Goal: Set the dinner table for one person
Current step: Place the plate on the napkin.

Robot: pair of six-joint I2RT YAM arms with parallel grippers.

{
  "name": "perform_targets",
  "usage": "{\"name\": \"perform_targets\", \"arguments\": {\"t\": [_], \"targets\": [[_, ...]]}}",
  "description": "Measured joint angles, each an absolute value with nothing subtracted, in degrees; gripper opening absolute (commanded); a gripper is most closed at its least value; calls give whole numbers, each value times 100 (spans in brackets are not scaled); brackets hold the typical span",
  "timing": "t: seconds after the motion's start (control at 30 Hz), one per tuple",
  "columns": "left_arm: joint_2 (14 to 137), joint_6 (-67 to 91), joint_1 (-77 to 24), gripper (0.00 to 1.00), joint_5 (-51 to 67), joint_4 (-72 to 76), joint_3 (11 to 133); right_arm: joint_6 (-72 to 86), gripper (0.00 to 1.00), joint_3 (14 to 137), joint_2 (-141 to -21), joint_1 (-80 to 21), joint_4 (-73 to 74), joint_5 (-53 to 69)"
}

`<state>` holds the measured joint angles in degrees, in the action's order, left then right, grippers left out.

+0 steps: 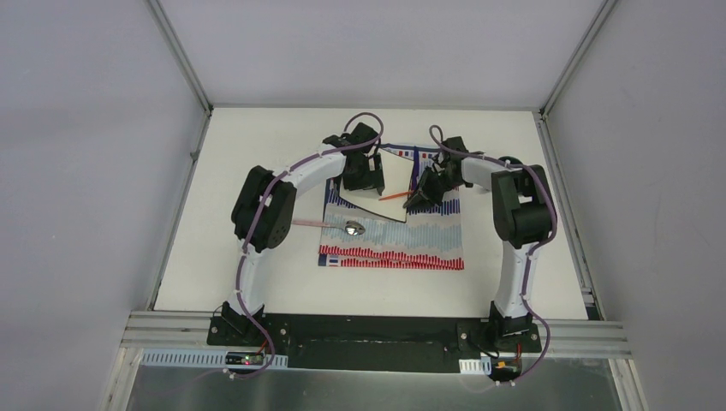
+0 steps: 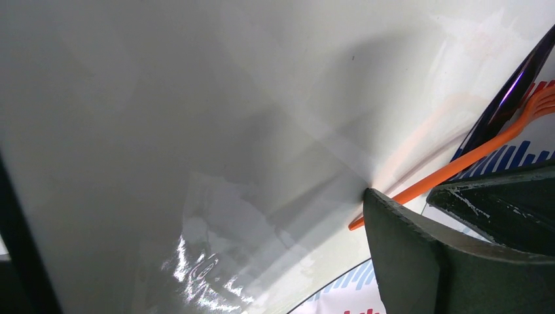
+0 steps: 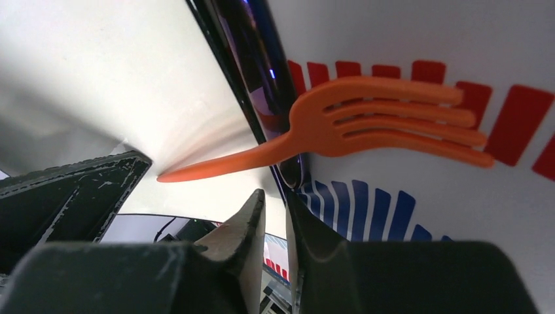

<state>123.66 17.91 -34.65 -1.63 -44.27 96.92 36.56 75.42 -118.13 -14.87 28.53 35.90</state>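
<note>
Left gripper [image 1: 364, 178]: fingers spread wide, above the white square plate [image 1: 383, 208], upper centre of the top view.
Right gripper [image 1: 421, 197]: fingers drawn close together, near the plate's dark right rim.
Fork [image 3: 366, 118]: orange, lying across that rim, tines over the striped cloth [image 1: 394, 250].
Spoon [image 1: 353, 228]: on the cloth, left of centre.
Dinner table [image 1: 223, 257]: white top filling mid-frame, with cloth and plate resting on it.

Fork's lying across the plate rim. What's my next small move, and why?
Probably move the right gripper over and close it on the fork. The fork straddles the dark rim of the plate, tines over the striped cloth, and the right gripper is just beside it, so shifting the plate first would likely tip the fork off.
</note>
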Motion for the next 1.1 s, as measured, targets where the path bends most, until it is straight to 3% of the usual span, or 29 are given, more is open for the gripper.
{"name": "perform_targets", "arguments": {"t": [0.2, 0.37, 0.83, 1.1], "targets": [[12263, 1894, -3465, 86, -167, -4274, 9491, 3511, 12, 8138, -12145, -1476, 3605, 3496], [12193, 2005, -3465, 86, -167, -4174, 9341, 3334, 0, 8722, -12464, -1472, 4283, 3374], [12079, 2386, -3483, 86, -154, -4091, 9115, 2961, 0, 11325, -13668, -1275, 3712, 2233], [12088, 2340, -3494, 86, -137, -3911, 9048, 2899, 0, 12025, -14178, -1251, 3557, 1879]]}}
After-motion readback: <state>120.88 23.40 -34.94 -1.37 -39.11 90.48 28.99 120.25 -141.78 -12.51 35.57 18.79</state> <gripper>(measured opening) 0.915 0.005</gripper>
